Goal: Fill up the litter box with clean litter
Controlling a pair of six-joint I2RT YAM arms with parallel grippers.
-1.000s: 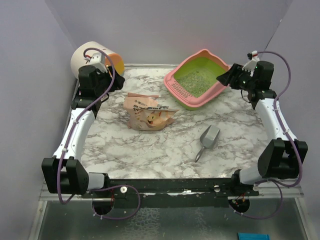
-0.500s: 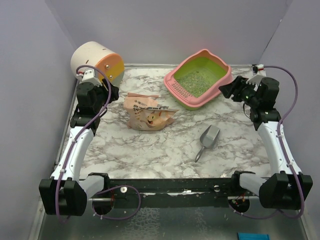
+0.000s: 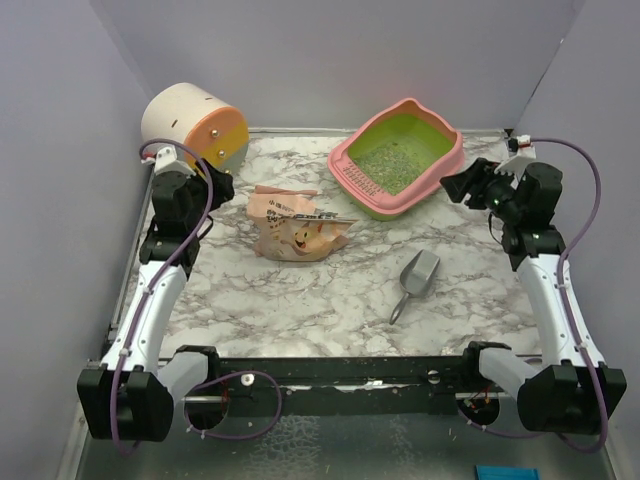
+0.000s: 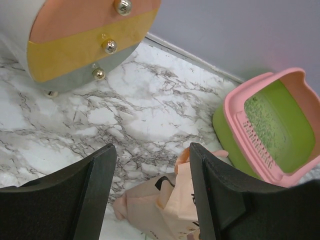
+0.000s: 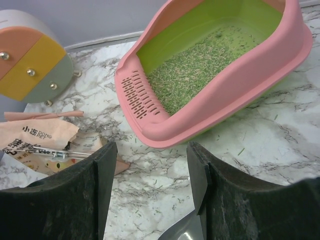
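Note:
The pink litter box [image 3: 404,190] with its lime-green inside stands at the back right of the marble table; it also shows in the right wrist view [image 5: 235,85] and the left wrist view [image 4: 235,107]. Greyish-green litter [image 3: 388,162] covers its floor, seen close in the right wrist view [image 5: 192,70]. My right gripper [image 3: 452,184] is open and empty, just right of the box. My left gripper [image 3: 218,184] is open and empty at the back left, apart from everything.
A crinkled peach-pink bag [image 3: 295,225] lies mid-table. A grey metal scoop [image 3: 413,279] lies right of centre. A cream-and-orange cylinder [image 3: 195,128] lies in the back left corner. Stray granules [image 5: 150,175] lie on the table before the box. Grey walls close three sides.
Both arms have pulled back toward the near side. The right gripper has moved away from the box's right rim. The left gripper has drawn back from the cylinder.

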